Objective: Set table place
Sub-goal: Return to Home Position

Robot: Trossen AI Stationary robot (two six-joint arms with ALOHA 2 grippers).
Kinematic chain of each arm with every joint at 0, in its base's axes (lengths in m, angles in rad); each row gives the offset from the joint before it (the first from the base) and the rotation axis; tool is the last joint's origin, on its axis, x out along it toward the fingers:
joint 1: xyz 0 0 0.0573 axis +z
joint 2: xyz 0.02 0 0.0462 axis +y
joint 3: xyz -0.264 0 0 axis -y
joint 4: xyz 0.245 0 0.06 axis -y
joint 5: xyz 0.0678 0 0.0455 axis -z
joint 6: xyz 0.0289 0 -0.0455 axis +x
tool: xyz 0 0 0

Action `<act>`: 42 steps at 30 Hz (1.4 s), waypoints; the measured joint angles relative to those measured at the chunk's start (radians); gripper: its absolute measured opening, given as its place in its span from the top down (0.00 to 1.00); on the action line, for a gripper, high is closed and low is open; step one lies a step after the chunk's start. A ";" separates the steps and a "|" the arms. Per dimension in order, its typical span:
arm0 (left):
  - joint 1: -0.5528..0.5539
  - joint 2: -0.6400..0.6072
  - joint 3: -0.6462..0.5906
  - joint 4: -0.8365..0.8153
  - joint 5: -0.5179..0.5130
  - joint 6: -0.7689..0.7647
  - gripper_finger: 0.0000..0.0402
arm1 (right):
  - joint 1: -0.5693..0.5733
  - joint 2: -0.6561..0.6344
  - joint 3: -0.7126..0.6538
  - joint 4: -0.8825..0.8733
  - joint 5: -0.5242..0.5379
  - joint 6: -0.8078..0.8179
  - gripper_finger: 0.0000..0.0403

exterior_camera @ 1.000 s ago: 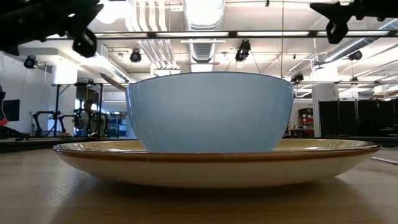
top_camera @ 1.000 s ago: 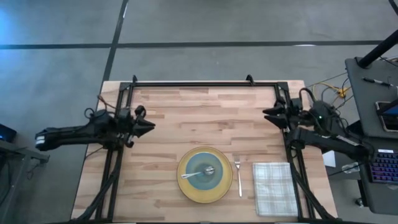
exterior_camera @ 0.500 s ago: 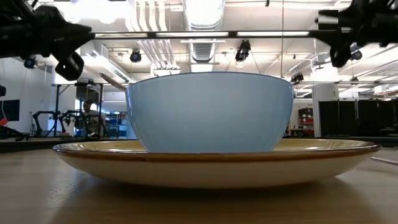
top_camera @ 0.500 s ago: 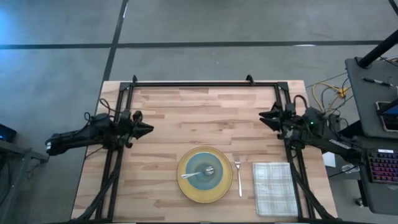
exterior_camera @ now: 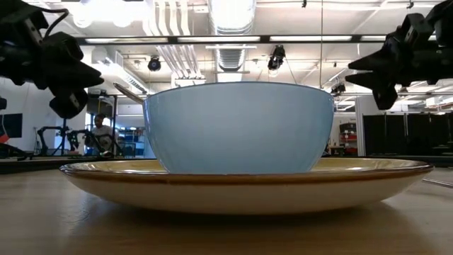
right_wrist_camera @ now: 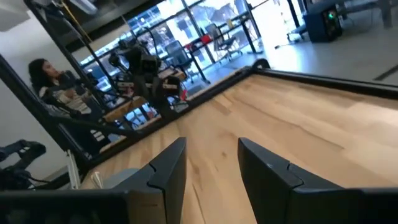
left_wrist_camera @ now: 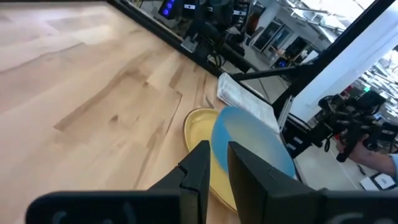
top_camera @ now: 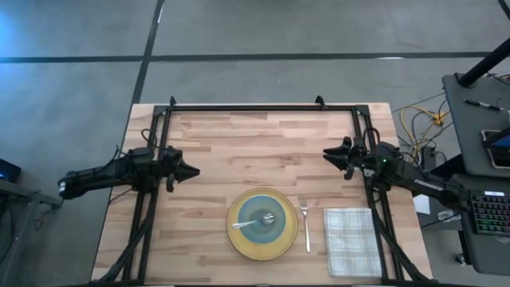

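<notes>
A yellow plate (top_camera: 262, 224) sits on the light wood table (top_camera: 263, 143) near its front edge. It holds a light blue bowl (exterior_camera: 239, 127) with a spoon (top_camera: 253, 221) in it. A fork (top_camera: 305, 223) lies right of the plate, and a checked napkin (top_camera: 352, 241) lies right of the fork. My left gripper (top_camera: 194, 171) hovers over the table's left side, its fingers a narrow gap apart and empty. My right gripper (top_camera: 326, 154) hovers over the right side, open and empty. Both point toward the table's middle.
Thin black rails (top_camera: 255, 106) frame the table's far, left and right sides. Bare wood lies between the two grippers and the far rail. A desk with a keyboard (top_camera: 490, 211) stands right of the table. A person (right_wrist_camera: 46, 81) sits in the room beyond.
Both grippers have come down closer to the table. My left gripper has moved a little toward the near edge. My right gripper has moved toward the table's left and near edge, in toward the middle. The plate, bowl, fork and napkin have stayed put.
</notes>
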 joint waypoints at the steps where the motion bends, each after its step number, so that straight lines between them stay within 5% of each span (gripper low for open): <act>1: 0.000 -0.003 0.000 -0.003 0.000 0.004 0.90 | 0.000 0.005 0.000 0.011 0.000 -0.002 0.66; 42: 0.000 0.059 0.000 -0.004 -0.003 0.000 0.90 | 0.000 0.016 0.004 0.010 -0.002 -0.007 0.66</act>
